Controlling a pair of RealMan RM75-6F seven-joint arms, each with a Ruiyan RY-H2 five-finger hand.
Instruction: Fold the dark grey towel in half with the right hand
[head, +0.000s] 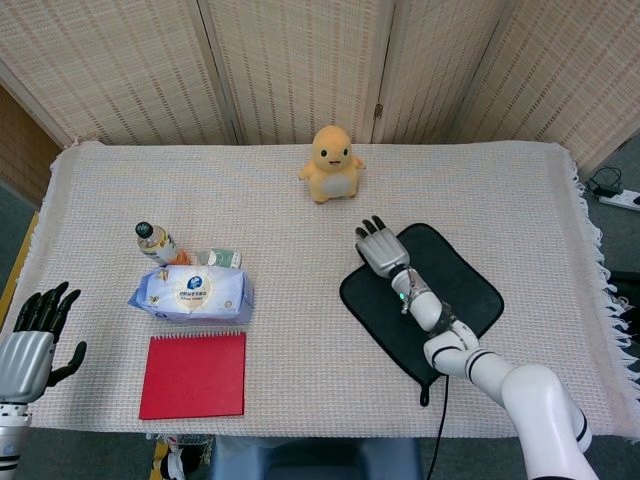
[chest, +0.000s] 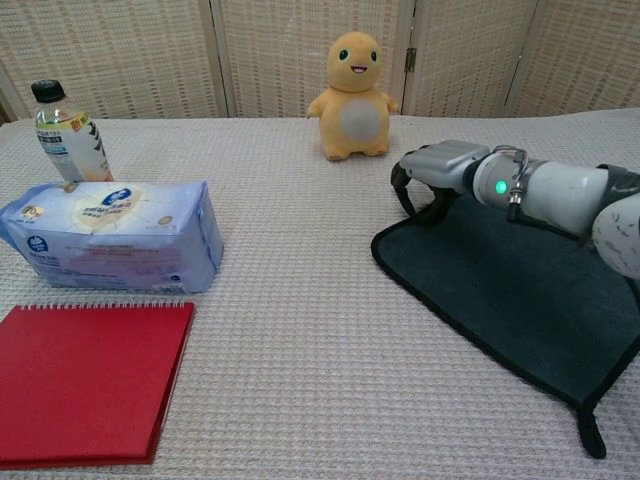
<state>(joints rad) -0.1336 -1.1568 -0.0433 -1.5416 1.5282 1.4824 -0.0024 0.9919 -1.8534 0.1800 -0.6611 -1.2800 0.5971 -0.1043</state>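
Observation:
The dark grey towel (head: 430, 300) (chest: 520, 290) lies flat on the right half of the table. My right hand (head: 380, 250) (chest: 430, 172) hovers palm down over the towel's far left corner. Its fingers (chest: 405, 190) arch down to the tablecloth just past the towel's edge, and the thumb comes down on the towel side. A gap still shows between them, and the corner lies flat. My left hand (head: 35, 335) hangs with fingers spread beside the table's near left edge, holding nothing.
A yellow plush toy (head: 332, 163) (chest: 352, 96) stands just beyond the towel. On the left are a tissue pack (head: 192, 293) (chest: 110, 235), a small bottle (head: 155, 243) (chest: 67, 133) and a red notebook (head: 195, 374) (chest: 85, 380). The towel's hanging loop (chest: 590, 435) points at the near edge.

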